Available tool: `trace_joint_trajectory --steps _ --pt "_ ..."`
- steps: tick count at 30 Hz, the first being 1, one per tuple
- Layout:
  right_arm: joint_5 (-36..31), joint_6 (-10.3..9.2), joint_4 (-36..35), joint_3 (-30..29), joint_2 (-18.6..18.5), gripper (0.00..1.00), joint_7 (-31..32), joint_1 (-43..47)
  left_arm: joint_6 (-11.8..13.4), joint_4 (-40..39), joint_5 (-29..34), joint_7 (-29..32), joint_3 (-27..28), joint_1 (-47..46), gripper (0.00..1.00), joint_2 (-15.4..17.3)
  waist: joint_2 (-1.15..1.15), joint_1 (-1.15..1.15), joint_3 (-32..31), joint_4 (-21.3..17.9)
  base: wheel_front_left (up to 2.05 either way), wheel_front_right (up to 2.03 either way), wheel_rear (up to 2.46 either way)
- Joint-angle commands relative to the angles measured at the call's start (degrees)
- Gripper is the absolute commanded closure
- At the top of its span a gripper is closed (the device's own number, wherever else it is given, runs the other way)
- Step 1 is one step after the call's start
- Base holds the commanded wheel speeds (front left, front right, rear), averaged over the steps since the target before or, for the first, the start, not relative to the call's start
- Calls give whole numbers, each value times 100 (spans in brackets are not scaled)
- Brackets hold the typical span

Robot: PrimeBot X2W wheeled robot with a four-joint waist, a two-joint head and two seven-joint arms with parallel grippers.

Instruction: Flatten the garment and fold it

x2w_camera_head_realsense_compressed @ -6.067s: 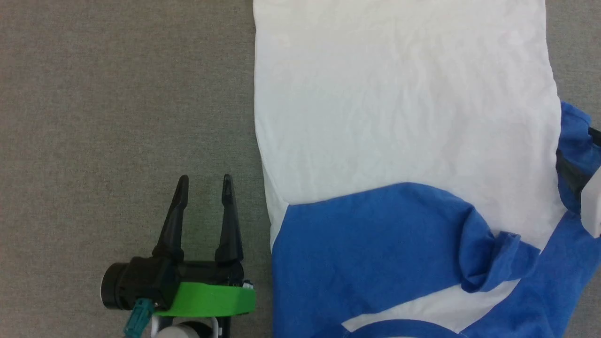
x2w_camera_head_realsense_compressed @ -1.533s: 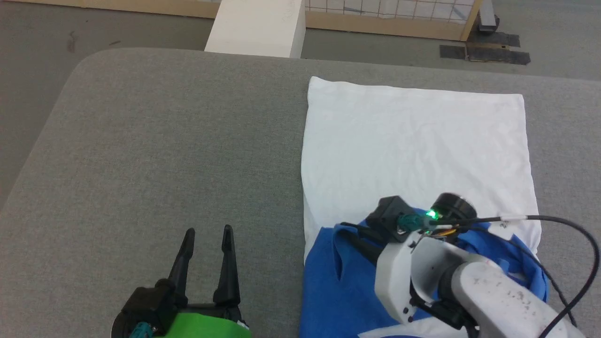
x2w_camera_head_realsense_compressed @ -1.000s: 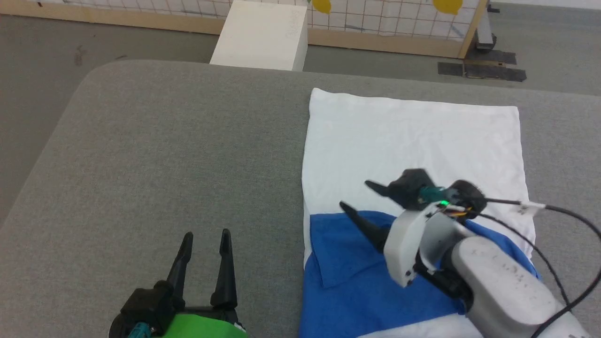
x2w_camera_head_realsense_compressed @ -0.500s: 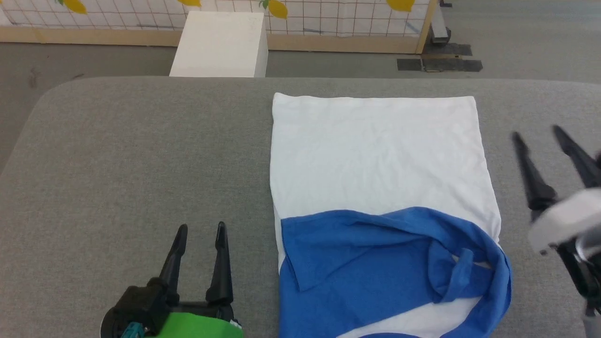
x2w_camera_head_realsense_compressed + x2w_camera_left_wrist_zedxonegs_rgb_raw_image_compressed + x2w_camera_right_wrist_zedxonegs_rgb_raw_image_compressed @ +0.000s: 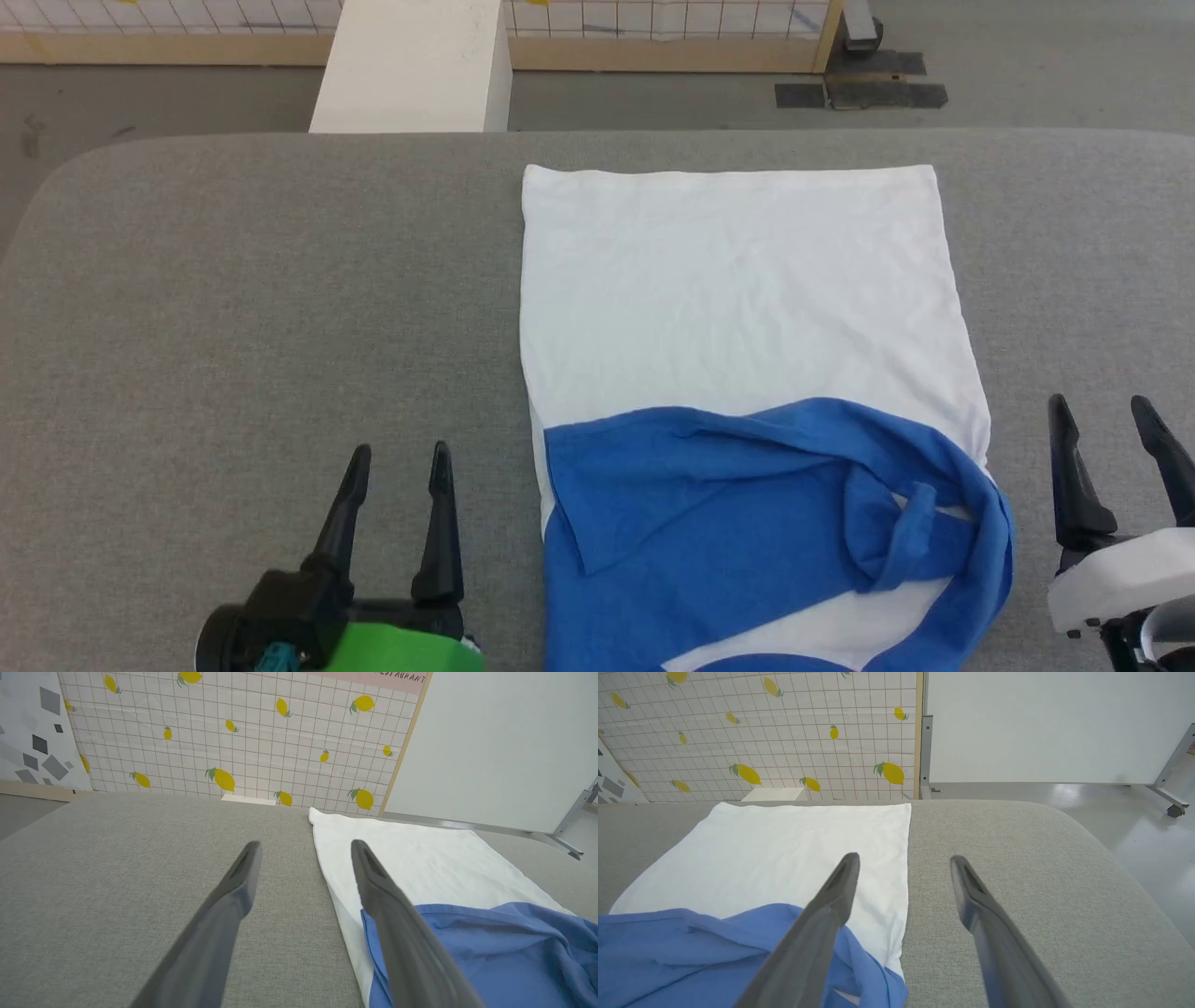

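**Item 1, the T-shirt** (image 5: pixel 738 299). We record it lying on the grey padded bench (image 5: pixel 233 308), right of centre, folded into a tall, narrow panel. The far part is white and nearly flat, with light creases. Its far hem runs straight, near the bench's far edge. At the near end the blue sleeves (image 5: pixel 747 504) lie across the white body, rumpled, with one twisted cuff bunched toward the right edge.

**Item 2, the left hand** (image 5: pixel 400 452). We note it released, fingers parted and holding nothing. It sits over bare bench just left of the blue portion, clear of the cloth.

**Item 3, the right hand** (image 5: pixel 1099 402). It is likewise released and empty, over bare bench just right of the T-shirt's right edge, apart from the fabric. Neither hand's fingertips touch the bench.

**Item 4, surroundings.** We list a white block (image 5: pixel 411 65) beyond the bench's far edge, a wood-framed grid panel (image 5: pixel 233 742) printed with lemons, and dark tape patches (image 5: pixel 859 93) on the floor (image 5: pixel 653 98).
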Motion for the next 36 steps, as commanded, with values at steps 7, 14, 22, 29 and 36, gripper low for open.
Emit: trace_joint_trajectory --steps 7,14,22,29,36 --pt "-19 -9 -324 20 -62 0 -27 -235 -413 -198 294 503 52 -1429 0 480 0 0 603 -40 0 0 0" --pt "95 -9 -491 127 -206 0 -57 -609 -1008 -20 429 1874 120 -3788 0 1031 0 0 1408 -186 0 0 0" --pt "257 -9 -525 190 -217 0 -199 -938 -1529 1206 144 3171 50 -6119 0 1007 0 0 2215 -506 0 0 0" --pt "365 -9 -521 245 -265 0 -311 -1169 -1695 2272 -129 3988 -25 -7099 0 939 0 0 2819 -806 0 0 0" --pt "473 -9 -411 359 -321 0 -394 -1391 -1800 2866 -214 4884 -266 -7189 0 1149 0 0 3191 -1068 0 0 0"
